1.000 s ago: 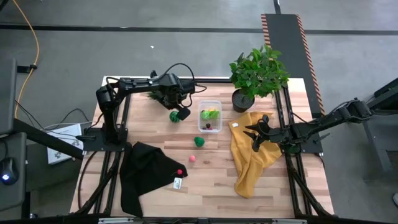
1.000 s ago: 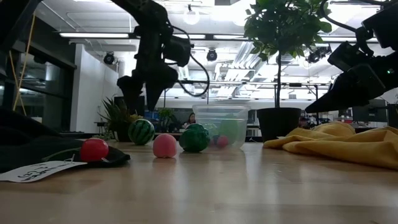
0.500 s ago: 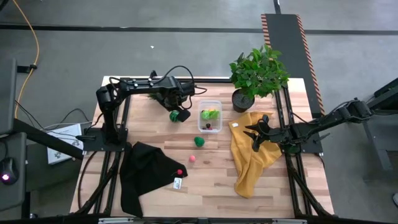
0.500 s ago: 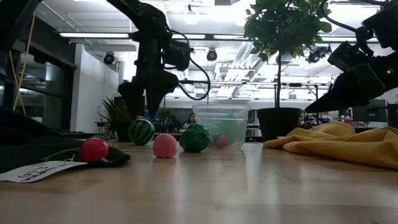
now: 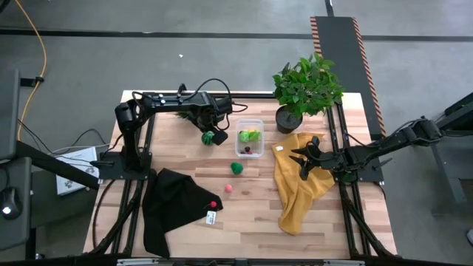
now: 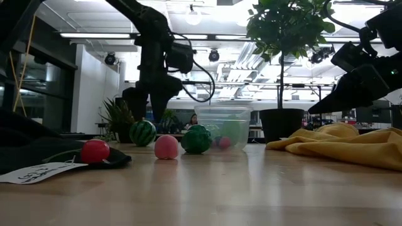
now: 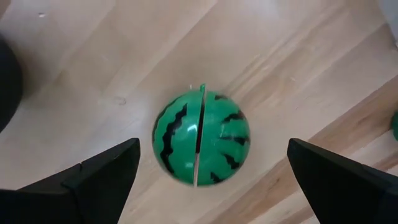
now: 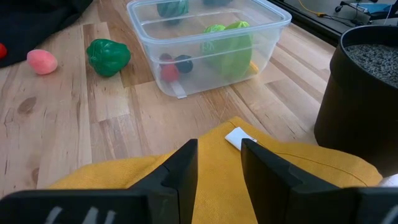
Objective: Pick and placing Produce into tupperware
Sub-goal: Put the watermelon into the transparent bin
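Fingers of the left gripper [image 7: 208, 171] are standing as wide apart as they go, one in each lower corner of the left wrist view, with the striped melon [image 7: 201, 137] lying free on the wood between them and nothing yet in their hold. Over the last second this gripper [image 5: 216, 131] has been sinking slightly in the upper middle of the high view, until it is now hanging right over the melon [image 5: 209, 137]; in my judgement it is lining up for the grasp, and a descent and a closing are what is left of this pick.

The right gripper [image 5: 305, 162] is waiting unchanged at centre right of the high view, over the yellow cloth [image 5: 295, 193], its fingers [image 8: 183, 168] a narrow gap apart and holding nothing.

The tupperware [image 5: 250, 139] is sitting just right of the melon, already holding a yellow-green piece [image 5: 250, 135].

From above, the arm is hiding much of the melon; the left wrist view is showing its whole top, including a seam down the middle. The low view alone is showing the gripper [image 6: 151, 94] clear above the melon [image 6: 142, 132], not touching. The right wrist view is revealing small red and dark pieces inside the container [image 8: 209, 46], plus a green bell pepper [image 8: 108, 56] and pink piece [image 8: 41, 61] left on the table [image 8: 56, 130].
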Robot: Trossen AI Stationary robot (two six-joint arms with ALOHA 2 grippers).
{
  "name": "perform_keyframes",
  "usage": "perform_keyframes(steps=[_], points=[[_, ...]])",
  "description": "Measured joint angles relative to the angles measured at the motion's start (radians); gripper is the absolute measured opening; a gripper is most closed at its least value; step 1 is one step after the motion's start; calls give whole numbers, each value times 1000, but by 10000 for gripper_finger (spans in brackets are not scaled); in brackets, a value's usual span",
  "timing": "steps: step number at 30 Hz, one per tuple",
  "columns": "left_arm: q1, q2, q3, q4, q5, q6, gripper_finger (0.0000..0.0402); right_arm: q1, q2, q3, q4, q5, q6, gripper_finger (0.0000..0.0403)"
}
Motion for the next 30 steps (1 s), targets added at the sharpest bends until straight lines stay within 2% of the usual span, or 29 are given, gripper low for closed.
perform_keyframes(steps=[19, 30], points=[[0, 0, -94, 75, 34, -3, 397, 0, 0, 0, -3, 0, 0, 114], [0, 0, -100, 110, 34, -3, 397, 0, 0, 0, -3, 0, 0, 114]])
